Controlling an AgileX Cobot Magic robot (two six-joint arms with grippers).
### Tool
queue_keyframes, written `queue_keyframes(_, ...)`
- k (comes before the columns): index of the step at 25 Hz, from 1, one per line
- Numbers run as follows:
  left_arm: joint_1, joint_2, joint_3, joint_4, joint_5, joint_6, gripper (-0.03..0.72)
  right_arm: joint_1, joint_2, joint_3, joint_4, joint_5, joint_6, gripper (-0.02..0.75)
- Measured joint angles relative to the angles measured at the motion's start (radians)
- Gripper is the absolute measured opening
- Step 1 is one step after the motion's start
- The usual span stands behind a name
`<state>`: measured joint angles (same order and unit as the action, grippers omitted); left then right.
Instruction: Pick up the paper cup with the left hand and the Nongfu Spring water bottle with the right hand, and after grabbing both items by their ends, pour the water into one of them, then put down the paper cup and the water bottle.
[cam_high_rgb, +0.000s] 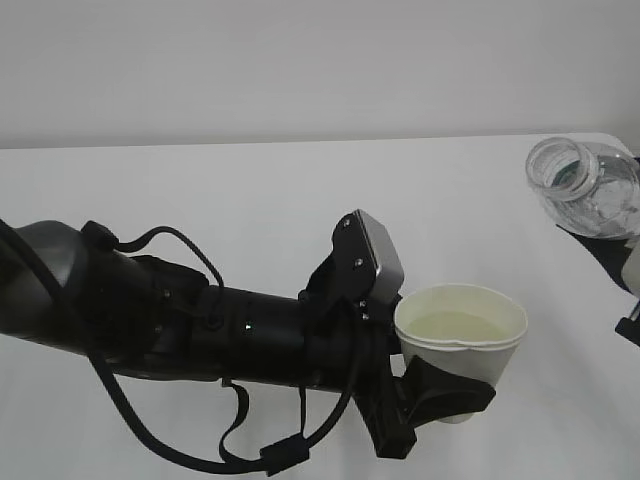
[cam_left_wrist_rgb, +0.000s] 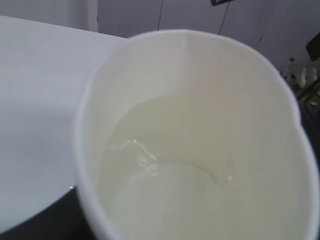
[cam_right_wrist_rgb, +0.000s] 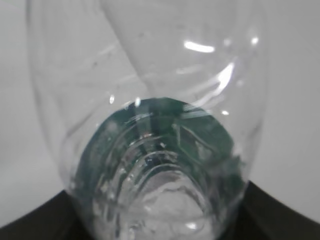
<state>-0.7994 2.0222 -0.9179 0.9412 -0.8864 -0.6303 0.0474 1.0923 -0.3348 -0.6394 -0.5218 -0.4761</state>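
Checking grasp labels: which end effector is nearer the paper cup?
Left. The left end effector grips the paper cup; the right end effector holds the bottle, apart at the right edge.

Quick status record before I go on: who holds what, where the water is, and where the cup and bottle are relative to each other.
left pincer: closed around the paper cup, held upright above the table
right pincer: barely in view at the right edge; grips the Nongfu Spring water bottle
water: pooled in the cup, well below the rim
bottle contents: looks nearly empty; droplets inside
cup vs bottle: apart, bottle up and to the right of the cup in the exterior view, no stream between them
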Motion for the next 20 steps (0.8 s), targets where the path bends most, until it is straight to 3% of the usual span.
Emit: queue_keyframes(20,0.0,0.001,0.0,-0.089,0.02,0.0,0.41,0.0,0.0,0.0,0.005,-0.085,0.528,0.435)
